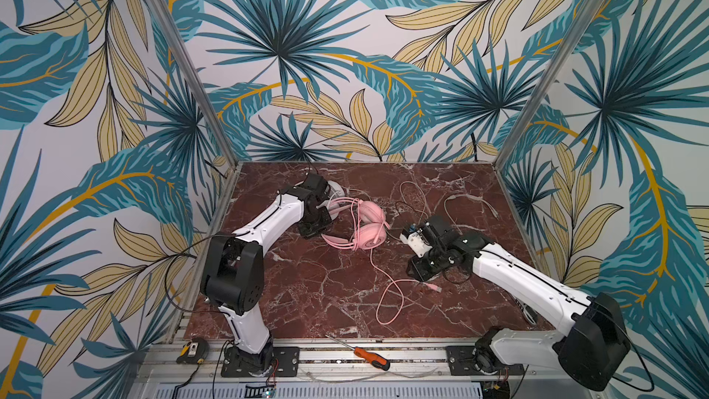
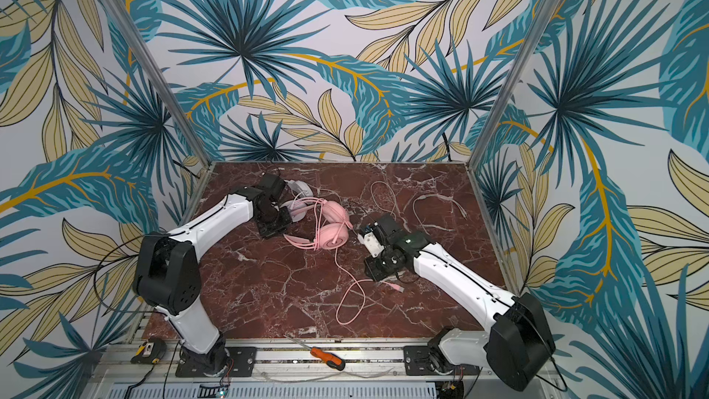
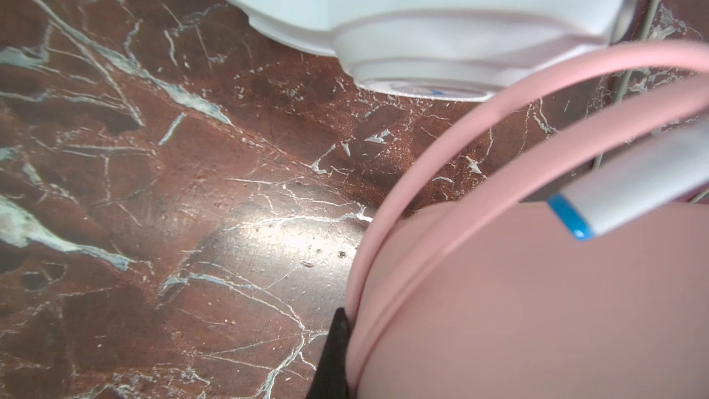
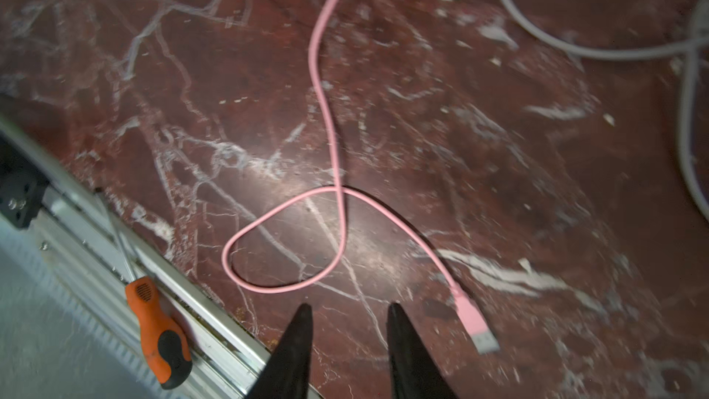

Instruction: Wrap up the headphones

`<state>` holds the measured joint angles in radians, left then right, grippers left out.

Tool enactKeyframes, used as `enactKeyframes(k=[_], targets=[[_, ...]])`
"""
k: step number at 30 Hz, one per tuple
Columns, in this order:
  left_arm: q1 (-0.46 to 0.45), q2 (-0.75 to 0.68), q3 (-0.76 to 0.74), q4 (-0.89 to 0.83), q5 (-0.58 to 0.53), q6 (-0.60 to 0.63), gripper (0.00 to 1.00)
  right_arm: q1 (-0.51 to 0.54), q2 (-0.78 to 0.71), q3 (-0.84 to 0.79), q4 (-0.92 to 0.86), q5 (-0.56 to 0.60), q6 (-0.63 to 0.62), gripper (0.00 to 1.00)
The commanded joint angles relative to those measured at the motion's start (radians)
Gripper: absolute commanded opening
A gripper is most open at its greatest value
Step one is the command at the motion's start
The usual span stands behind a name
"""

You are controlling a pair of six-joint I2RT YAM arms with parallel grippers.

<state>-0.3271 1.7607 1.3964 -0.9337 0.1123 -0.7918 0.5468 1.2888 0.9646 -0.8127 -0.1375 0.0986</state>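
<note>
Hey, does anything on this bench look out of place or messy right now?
Yes. An orange-handled screwdriver and a yellow tape measure lie on the front rail, unrelated to the wrapping job. The pink cable sprawls unwrapped in a loose loop across the marble table, its plug lying free.

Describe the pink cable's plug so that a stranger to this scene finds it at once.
On the red marble table, a pink cable runs from the pink headset toward the front and loops once. The plug ends it, lying flat beside the right gripper; it is pink with a metal tip, unlike the white cable farther back.
</note>
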Motion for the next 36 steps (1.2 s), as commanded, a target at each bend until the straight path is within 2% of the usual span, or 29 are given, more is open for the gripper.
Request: enactKeyframes(k=[1,3,5,10,13,18,25,28,32,36], targets=[[0.008,-0.01,0.015,0.035,0.041,0.009,0.0,-0.033,0.025,0.032,-0.093,0.157,0.101,0.46],[0.008,-0.015,0.012,0.035,0.039,0.009,0.0,-0.043,0.081,0.063,-0.144,0.214,0.126,0.47],[0.011,-0.017,0.011,0.035,0.039,0.011,0.0,-0.045,0.12,0.057,-0.157,0.218,0.16,0.48],[0.02,-0.015,0.007,0.035,0.041,0.017,0.0,-0.05,0.132,-0.031,-0.13,0.239,0.245,0.63],[0.024,-0.007,0.006,0.036,0.048,0.023,0.0,-0.059,0.141,-0.066,-0.114,0.225,0.27,0.68],[0.027,-0.004,0.005,0.037,0.053,0.028,0.0,-0.062,0.181,-0.115,-0.062,0.217,0.293,0.69],[0.03,-0.004,-0.006,0.041,0.058,0.032,0.0,-0.067,0.213,-0.149,0.047,0.18,0.256,0.69],[0.031,-0.009,-0.011,0.043,0.059,0.032,0.0,-0.069,0.259,-0.144,0.064,0.165,0.245,0.69],[0.033,-0.013,-0.013,0.042,0.059,0.031,0.0,-0.068,0.319,-0.109,0.024,0.162,0.25,0.55],[0.035,-0.012,-0.015,0.043,0.059,0.029,0.0,-0.065,0.328,-0.108,-0.013,0.144,0.264,0.47]])
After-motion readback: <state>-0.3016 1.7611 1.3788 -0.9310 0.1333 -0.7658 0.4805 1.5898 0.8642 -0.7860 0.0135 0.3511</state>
